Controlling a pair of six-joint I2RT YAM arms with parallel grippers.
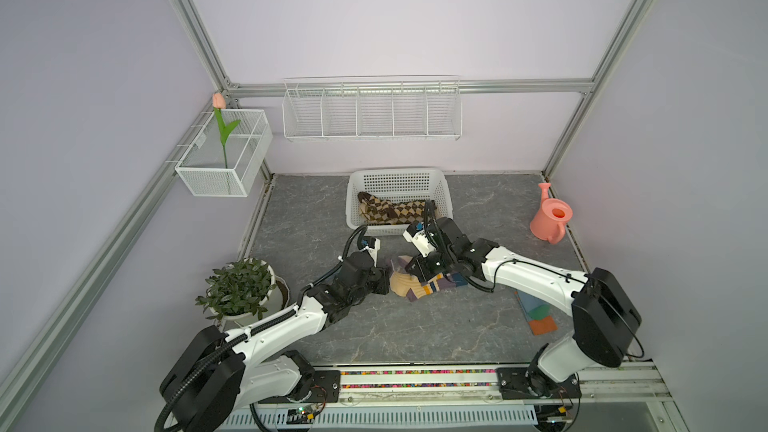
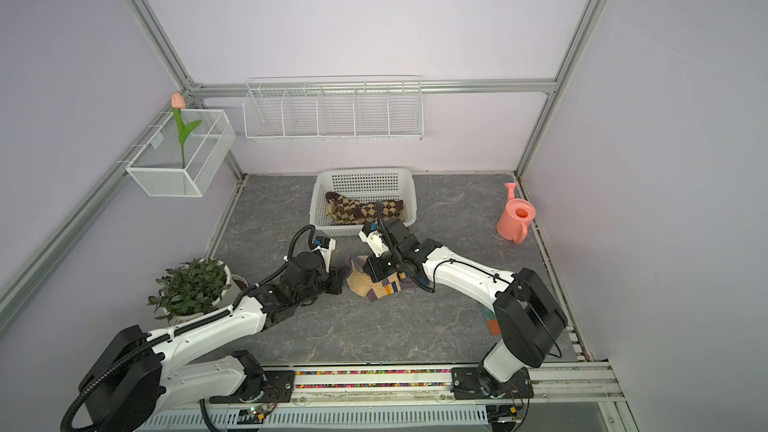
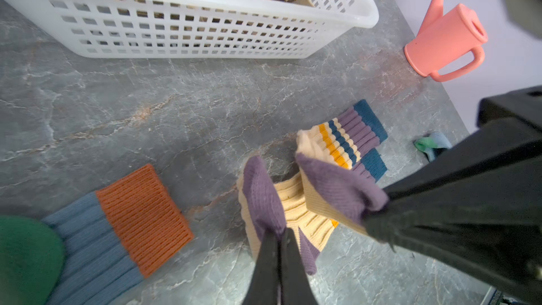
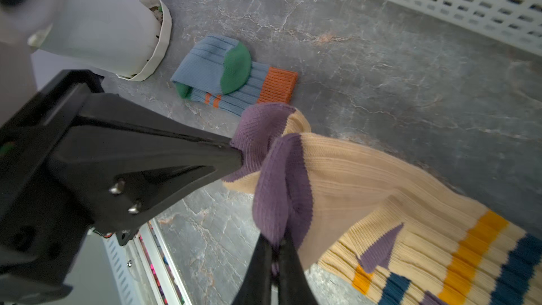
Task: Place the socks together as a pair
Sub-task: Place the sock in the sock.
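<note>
Two cream socks [image 1: 422,288] with purple, navy and yellow stripes lie overlapped at mid-table, cuffs side by side. My left gripper [image 3: 278,231] is shut on the purple toe [image 3: 261,195] of one. My right gripper [image 4: 278,243] is shut on the purple toe [image 4: 283,180] of the other. Both toes are lifted and nearly touch. In both top views the grippers [image 1: 388,280] [image 1: 410,271] meet over the socks' left end. A blue-grey sock [image 4: 217,77] with green patches and an orange cuff lies folded near the plant pot, another [image 1: 540,313] under my right arm. Brown argyle socks [image 1: 395,211] lie in the basket.
The white slotted basket [image 1: 399,173] stands at the back centre. A pink watering can [image 1: 550,218] is at the back right. A potted plant [image 1: 239,288] stands at the left, beside my left arm. Wire baskets [image 1: 372,112] hang on the walls.
</note>
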